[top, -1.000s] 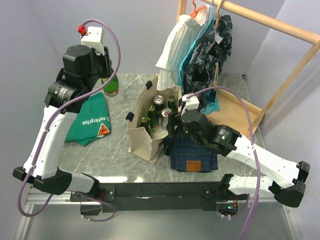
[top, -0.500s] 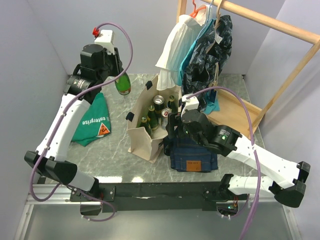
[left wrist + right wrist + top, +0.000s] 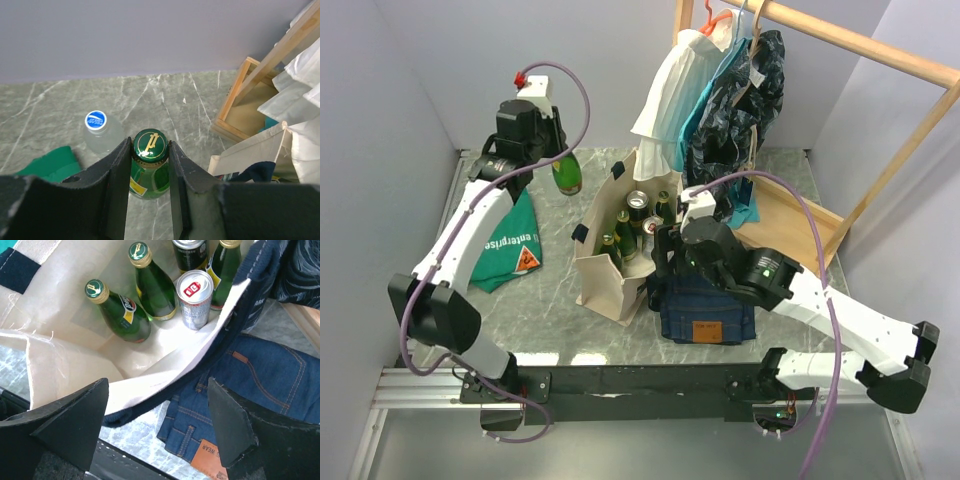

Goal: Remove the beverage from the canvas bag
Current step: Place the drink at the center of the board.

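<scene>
The cream canvas bag point(image 3: 602, 272) stands open mid-table, its inner wall point(image 3: 60, 365) filling the right wrist view. Inside it are green glass bottles point(image 3: 120, 312), a silver can point(image 3: 194, 299) and a dark can point(image 3: 190, 251). My left gripper point(image 3: 554, 152) is shut on the neck of a green bottle point(image 3: 567, 173), which it holds off the table behind and to the left of the bag. The bottle's gold-printed cap point(image 3: 150, 144) sits between the fingers. My right gripper point(image 3: 157, 415) is open over the bag's near right rim, with nothing between its fingers.
Folded blue jeans point(image 3: 705, 308) lie against the bag's right side. A green printed cloth point(image 3: 505, 240) lies at the left. A clear plastic bottle with a blue cap point(image 3: 96, 131) stands at the back left. A wooden rack point(image 3: 840, 150) with hanging clothes point(image 3: 720, 100) fills the back right.
The left arm has lowered the green bottle and carried it slightly to the right. The right gripper's jaws have spread slightly wider.
</scene>
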